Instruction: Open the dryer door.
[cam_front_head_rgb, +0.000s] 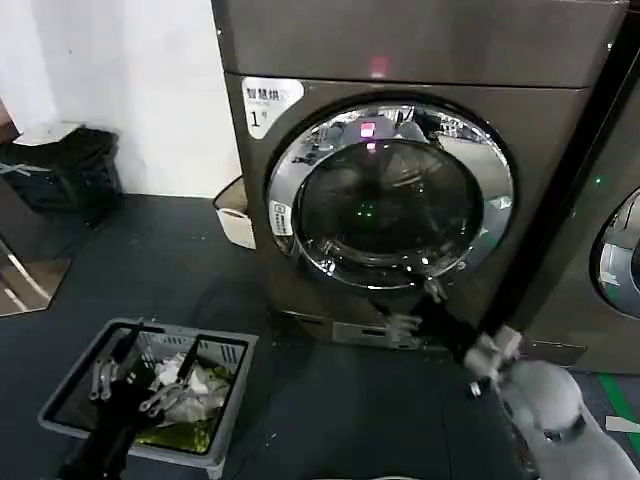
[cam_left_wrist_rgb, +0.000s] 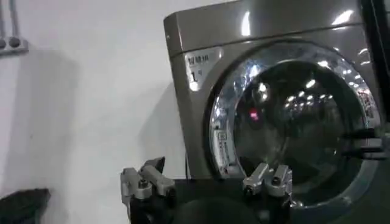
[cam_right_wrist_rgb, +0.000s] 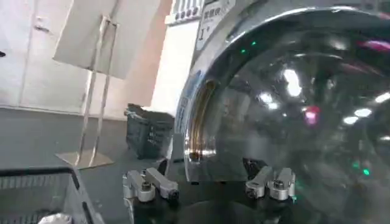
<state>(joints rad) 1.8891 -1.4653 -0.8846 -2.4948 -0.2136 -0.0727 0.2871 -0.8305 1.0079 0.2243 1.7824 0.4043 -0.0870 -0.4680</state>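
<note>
Head view: the door (cam_front_head_rgb: 390, 195) sits shut in the dryer (cam_front_head_rgb: 420, 60), whose right edge is cut off by a dark post. The right gripper (cam_front_head_rgb: 425, 310) reaches just below the door's rim, its fingertips hard to make out. The left gripper (cam_front_head_rgb: 125, 385) hangs over a basket (cam_front_head_rgb: 60, 410) left of the dryer.

Left wrist view: left gripper (cam_left_wrist_rgb: 207, 182) fingers spread apart, facing the door (cam_left_wrist_rgb: 292, 122).

Right wrist view: right gripper (cam_right_wrist_rgb: 210, 182) spread apart close beneath the door (cam_right_wrist_rgb: 292, 97), holding nothing.

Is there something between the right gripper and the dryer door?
Nothing: in the head view the right gripper is open just below the dryer door, with bare air between.
</note>
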